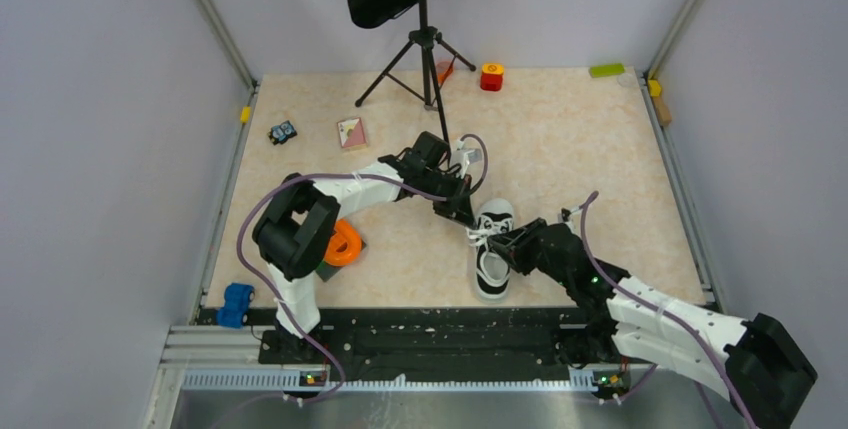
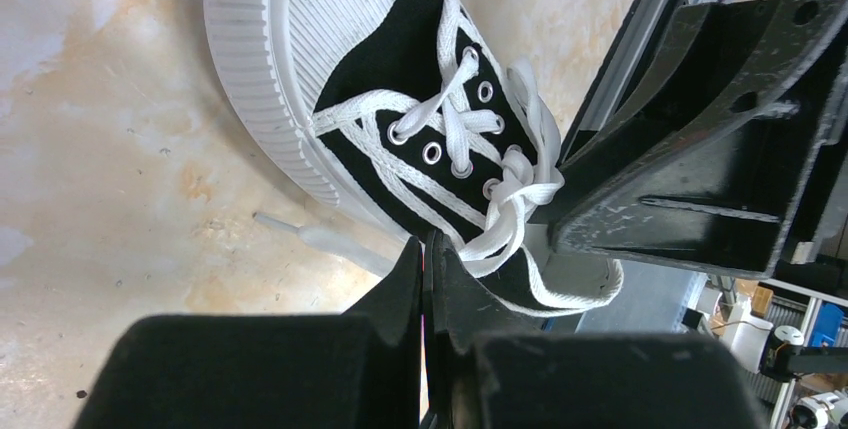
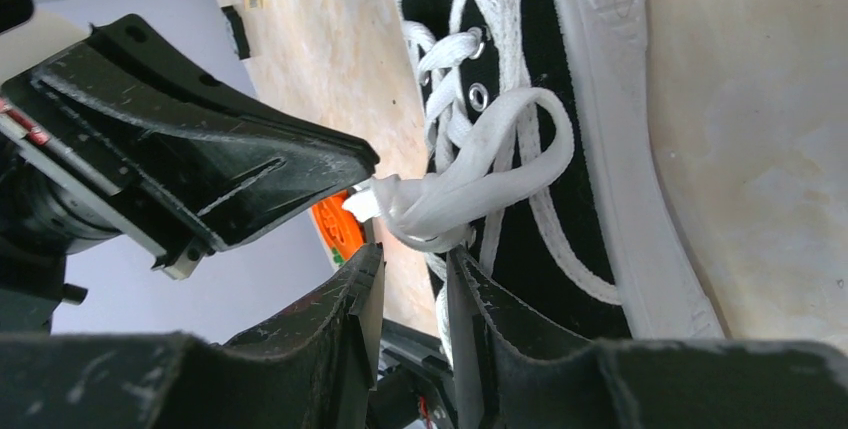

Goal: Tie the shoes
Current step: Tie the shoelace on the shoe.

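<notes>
The black sneaker (image 1: 492, 267) with white toe cap lies between the arms, toe pointing away. My left gripper (image 1: 466, 217) reaches down at its tongue. In the left wrist view its jaws (image 2: 428, 244) are pressed together at the knot of white laces (image 2: 505, 199) on the shoe (image 2: 390, 79). In the right wrist view a bunched lace loop (image 3: 480, 169) is drawn taut to the left gripper's tip (image 3: 368, 167), apparently pinched. My right gripper (image 3: 412, 261) is partly closed just under that loop, over the shoe (image 3: 560, 219), the lace at its fingertips. It comes in from the right (image 1: 500, 242).
A music stand's tripod (image 1: 425, 49) stands at the back. An orange roll (image 1: 342, 244) sits by the left arm and a blue toy (image 1: 237, 304) at the near left. A card (image 1: 351, 133), small car (image 1: 283, 132), red block (image 1: 491, 76) and green block (image 1: 606, 70) lie farther back.
</notes>
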`<state>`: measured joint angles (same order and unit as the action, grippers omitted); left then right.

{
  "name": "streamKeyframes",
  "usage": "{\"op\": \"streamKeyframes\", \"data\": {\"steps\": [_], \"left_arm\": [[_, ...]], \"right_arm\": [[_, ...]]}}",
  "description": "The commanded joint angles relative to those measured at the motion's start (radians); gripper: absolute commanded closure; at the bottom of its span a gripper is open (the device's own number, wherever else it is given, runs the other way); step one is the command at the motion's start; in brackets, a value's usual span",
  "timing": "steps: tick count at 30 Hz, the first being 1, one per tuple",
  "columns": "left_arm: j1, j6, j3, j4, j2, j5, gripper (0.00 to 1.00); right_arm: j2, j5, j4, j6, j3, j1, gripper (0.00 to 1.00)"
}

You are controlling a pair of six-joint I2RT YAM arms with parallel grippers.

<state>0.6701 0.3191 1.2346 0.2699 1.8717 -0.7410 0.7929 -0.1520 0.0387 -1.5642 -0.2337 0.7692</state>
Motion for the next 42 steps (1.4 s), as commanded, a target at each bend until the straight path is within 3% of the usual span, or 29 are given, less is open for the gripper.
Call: {"op": "streamKeyframes", "data": {"steps": [1, 15, 21, 26, 29, 42], "left_arm": [[-0.004, 0.003, 0.04, -0.034, 0.003, -0.013, 1.0], [-0.004, 0.012, 0.022, -0.049, -0.006, -0.032, 1.0], [-0.003, 0.02, 0.009, -0.062, -0.011, -0.037, 1.0], [-0.003, 0.024, 0.003, -0.069, -0.013, -0.036, 1.0], [-0.004, 0.027, -0.001, -0.075, -0.013, -0.037, 1.0], [-0.004, 0.031, 0.017, -0.076, 0.001, -0.034, 1.0]], "right_arm": [[0.05, 0.005, 0.091, -0.013, -0.019, -0.005, 0.69], [0.105, -0.012, 0.121, -0.05, -0.005, -0.02, 0.64], [0.103, -0.02, 0.097, -0.048, -0.001, -0.022, 0.81], [0.068, -0.029, 0.066, -0.04, 0.007, -0.022, 0.89], [0.033, -0.029, 0.029, -0.031, 0.01, -0.022, 1.0], [-0.04, 0.027, 0.017, 0.006, 0.028, -0.022, 1.0]]}}
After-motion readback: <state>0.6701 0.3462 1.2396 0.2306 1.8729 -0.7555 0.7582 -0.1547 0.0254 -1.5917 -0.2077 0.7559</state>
